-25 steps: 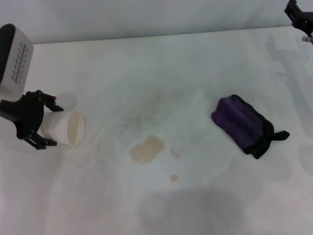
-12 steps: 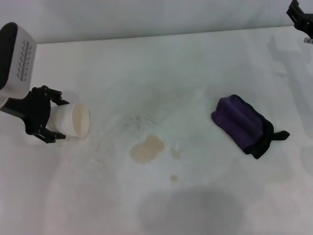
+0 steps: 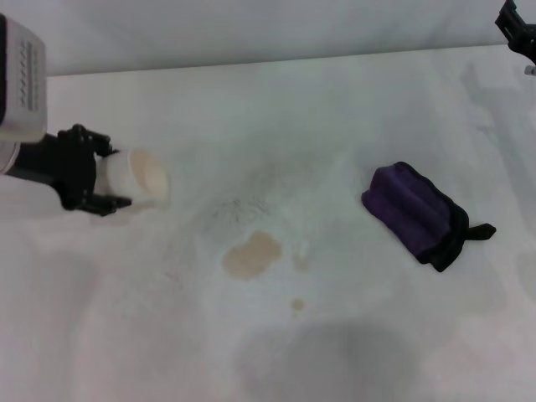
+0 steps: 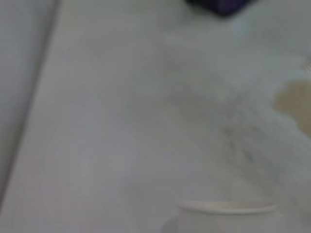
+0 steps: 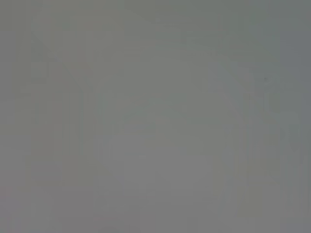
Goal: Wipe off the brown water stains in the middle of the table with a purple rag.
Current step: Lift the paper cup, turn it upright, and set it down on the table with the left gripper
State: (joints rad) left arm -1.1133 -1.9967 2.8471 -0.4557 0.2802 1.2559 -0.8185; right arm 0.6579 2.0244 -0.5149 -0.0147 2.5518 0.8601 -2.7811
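L gripper (image 3: 105, 180) at 9 o'clock on the white desk (image 3: 276, 109), fingers pinching a white paper cup (image 3: 138, 177) lying tilted, mouth twd centre. Brown water stains (image 3: 251, 255) near mid-desk, w/ two small drops at their 4 o'clock; purple rag (image 3: 415, 214) at 3 o'clock, well apart from stains, untouched. R gripper (image 3: 517, 25) parked at 1 o'clock, edge of head view, fingers' state: cannot tell.

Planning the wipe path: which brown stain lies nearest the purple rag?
The small drop just right of the big blotch; the other drop sits lower, farther from the purple rag.
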